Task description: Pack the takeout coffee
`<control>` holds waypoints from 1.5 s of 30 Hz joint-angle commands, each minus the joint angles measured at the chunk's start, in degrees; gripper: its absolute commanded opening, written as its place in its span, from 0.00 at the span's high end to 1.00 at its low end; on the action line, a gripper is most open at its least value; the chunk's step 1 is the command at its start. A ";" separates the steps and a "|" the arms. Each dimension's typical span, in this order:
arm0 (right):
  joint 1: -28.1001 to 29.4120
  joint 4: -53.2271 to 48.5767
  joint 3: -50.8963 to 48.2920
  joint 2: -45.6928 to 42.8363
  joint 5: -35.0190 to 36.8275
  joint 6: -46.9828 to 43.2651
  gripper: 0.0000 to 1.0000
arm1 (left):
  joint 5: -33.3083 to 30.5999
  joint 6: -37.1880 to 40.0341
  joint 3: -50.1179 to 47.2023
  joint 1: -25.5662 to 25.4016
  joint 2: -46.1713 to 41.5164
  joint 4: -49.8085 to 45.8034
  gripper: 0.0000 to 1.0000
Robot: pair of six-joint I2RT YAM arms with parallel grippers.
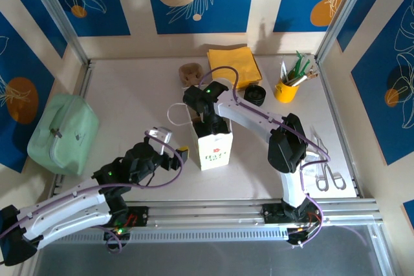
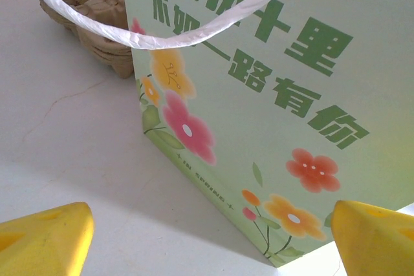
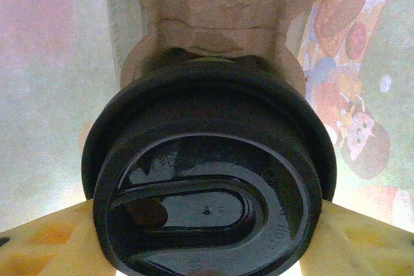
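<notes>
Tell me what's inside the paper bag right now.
Inside the paper bag, the right wrist view shows the takeout coffee, its black lid gripped by the right gripper, with a brown moulded cardboard piece beyond it. The lid hides the cup's wall and the bag's bottom.

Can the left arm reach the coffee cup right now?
Probably not: the coffee cup sits inside the paper bag, held by the right end effector, while the left end effector faces the bag's side wall.
</notes>
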 commanded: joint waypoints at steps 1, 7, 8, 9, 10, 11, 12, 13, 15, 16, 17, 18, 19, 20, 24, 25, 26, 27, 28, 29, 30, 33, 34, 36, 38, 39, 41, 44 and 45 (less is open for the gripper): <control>0.11 2.52 -2.11 4.21 -3.09 -0.51 0.38 | -0.61 0.64 0.16 -0.37 -0.14 1.18 0.06; 0.12 2.61 -1.82 3.79 -3.11 -0.50 0.37 | -0.66 0.55 0.17 -0.37 -0.45 1.09 0.06; 0.12 2.61 -1.77 3.65 -3.01 -0.54 0.36 | -0.67 0.52 0.09 -0.37 -0.46 0.93 0.06; 0.03 2.61 -1.77 3.50 -2.96 -0.50 0.35 | -0.81 0.51 0.04 -0.37 -0.48 0.84 0.06; 0.05 2.61 -1.68 3.18 -3.01 -0.40 0.33 | -0.99 0.50 -0.04 -0.37 -0.65 0.67 0.06; 0.03 2.61 -1.66 2.98 -2.92 -0.42 0.32 | -1.01 0.46 -0.09 -0.37 -0.77 0.58 0.06; 0.02 2.53 -1.58 2.69 -2.79 -0.33 0.31 | -1.00 0.43 -0.29 -0.37 -0.97 0.57 0.06; -0.06 2.37 -1.39 2.50 -2.68 -0.32 0.30 | -0.99 0.37 -0.44 -0.37 -1.12 0.70 0.06; -0.09 1.96 -1.20 2.17 -2.34 -0.26 0.26 | -1.06 0.33 -0.62 -0.35 -1.34 0.75 0.06; -0.05 1.78 -1.08 2.01 -2.23 -0.25 0.24 | -1.06 0.34 -0.63 -0.37 -1.43 0.76 0.06; -0.09 1.73 -1.07 1.83 -2.15 -0.17 0.23 | -1.12 0.33 -0.62 -0.37 -1.41 0.78 0.06; -0.01 1.64 -1.07 1.66 -2.05 -0.16 0.21 | -1.10 0.34 -0.66 -0.37 -1.43 0.69 0.06; -0.06 1.64 -1.07 1.45 -2.00 -0.14 0.20 | -1.14 0.33 -0.62 -0.39 -1.42 0.70 0.06; -0.07 1.64 -1.07 1.23 -2.00 -0.12 0.19 | -1.10 0.41 -0.62 -0.37 -1.50 0.66 0.06; -0.11 1.38 -0.98 0.58 -1.61 0.00 0.13 | -1.10 0.42 -0.62 -0.37 -1.45 0.67 0.06; -0.10 1.40 -1.07 0.44 -1.53 0.10 0.12 | -1.10 0.39 -0.62 -0.37 -1.51 0.59 0.06; -0.07 1.38 -1.06 0.19 -1.49 0.10 0.11 | -1.07 0.33 -0.63 -0.37 -1.44 0.58 0.06; -0.15 1.47 -1.07 0.04 -1.37 0.10 0.10 | -1.00 0.33 -0.62 -0.37 -1.60 0.64 0.06; -0.06 1.44 -1.07 -0.03 -1.36 0.10 0.09 | -0.92 0.33 -0.62 -0.41 -1.66 0.49 0.06; -0.06 1.42 -1.07 -0.17 -1.34 0.10 0.08 | -1.00 0.39 -0.62 -0.38 -1.69 0.53 0.06; -0.07 1.38 -1.15 -0.25 -1.33 0.10 0.07 | -0.90 0.45 -0.62 -0.37 -1.77 0.42 0.06; -0.11 2.12 -2.19 -0.88 -1.14 0.24 0.03 | -1.01 0.33 -0.71 -0.37 -2.05 0.24 0.05; -0.19 2.49 -2.55 -0.99 -1.50 0.03 0.03 | -1.10 0.31 -0.70 -0.37 -2.13 0.26 0.05; -0.15 2.54 -2.85 -1.06 -1.43 0.01 0.02 | -1.11 0.24 -0.71 -0.37 -2.20 0.23 0.05; -0.24 2.43 -2.79 -1.08 -1.51 -0.08 0.02 | -1.21 0.24 -0.70 -0.37 -2.19 0.13 0.05; -0.23 2.47 -2.69 -1.19 -1.55 -0.13 0.02 | -1.25 0.26 -0.70 -0.37 -2.15 0.13 0.05; -0.15 2.43 -2.55 -1.39 -1.42 -0.08 0.02 | -1.29 0.33 -0.71 -0.37 -2.17 0.17 0.05; -0.15 2.05 -2.09 -1.52 -1.08 0.01 0.02 | -1.25 0.23 -0.70 -0.37 -2.09 0.37 0.05; -0.12 1.92 -1.97 -1.57 -0.94 -0.07 0.02 | -1.25 0.16 -0.75 -0.37 -2.09 0.31 0.05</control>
